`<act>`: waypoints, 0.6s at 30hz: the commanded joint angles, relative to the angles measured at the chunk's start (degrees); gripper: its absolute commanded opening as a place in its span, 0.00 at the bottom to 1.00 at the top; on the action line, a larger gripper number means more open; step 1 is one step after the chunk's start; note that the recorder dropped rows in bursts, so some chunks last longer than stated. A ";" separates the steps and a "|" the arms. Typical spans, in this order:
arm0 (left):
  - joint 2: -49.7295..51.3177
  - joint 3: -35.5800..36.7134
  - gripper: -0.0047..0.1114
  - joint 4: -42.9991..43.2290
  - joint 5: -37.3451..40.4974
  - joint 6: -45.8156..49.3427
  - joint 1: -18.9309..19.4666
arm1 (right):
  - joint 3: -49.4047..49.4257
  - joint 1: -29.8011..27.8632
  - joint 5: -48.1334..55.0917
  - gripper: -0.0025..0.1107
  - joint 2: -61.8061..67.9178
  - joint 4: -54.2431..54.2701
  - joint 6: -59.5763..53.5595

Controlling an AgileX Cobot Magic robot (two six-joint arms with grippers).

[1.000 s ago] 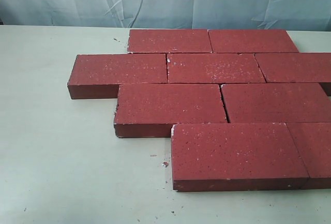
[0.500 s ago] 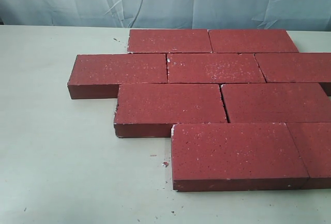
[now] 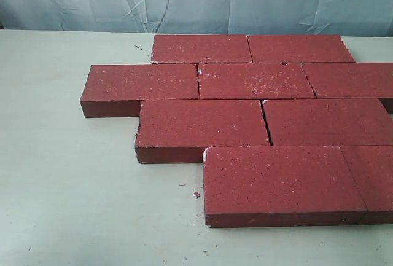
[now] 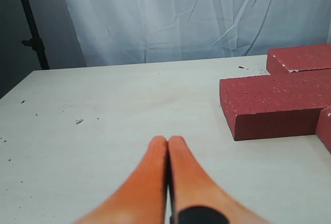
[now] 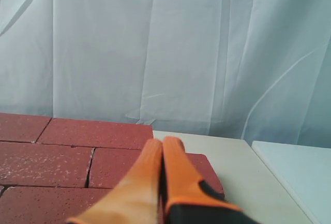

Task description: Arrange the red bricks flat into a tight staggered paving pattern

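Pale curtain (image 3: 184, 2) hangs behind the desk (image 3: 73, 186), where bricks (image 3: 252, 82) lie flat in four tight staggered rows. My left gripper (image 4: 167, 140) and right gripper (image 5: 163, 142) are both pressed together, empty.

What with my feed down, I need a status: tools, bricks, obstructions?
Left tool shut, empty. Right tool shut, empty. Red bricks flat, four staggered rows, joints close. Only small crumbs on the table.
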 commanded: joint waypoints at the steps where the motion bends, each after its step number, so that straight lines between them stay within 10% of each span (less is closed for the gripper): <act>1: -0.36 0.28 0.04 0.27 0.10 0.00 0.30 | 1.73 0.17 -0.50 0.01 -2.26 0.22 0.01; 18: -0.36 0.28 0.04 0.27 0.10 0.00 0.30 | 2.29 0.17 0.88 0.01 -2.26 2.15 1.37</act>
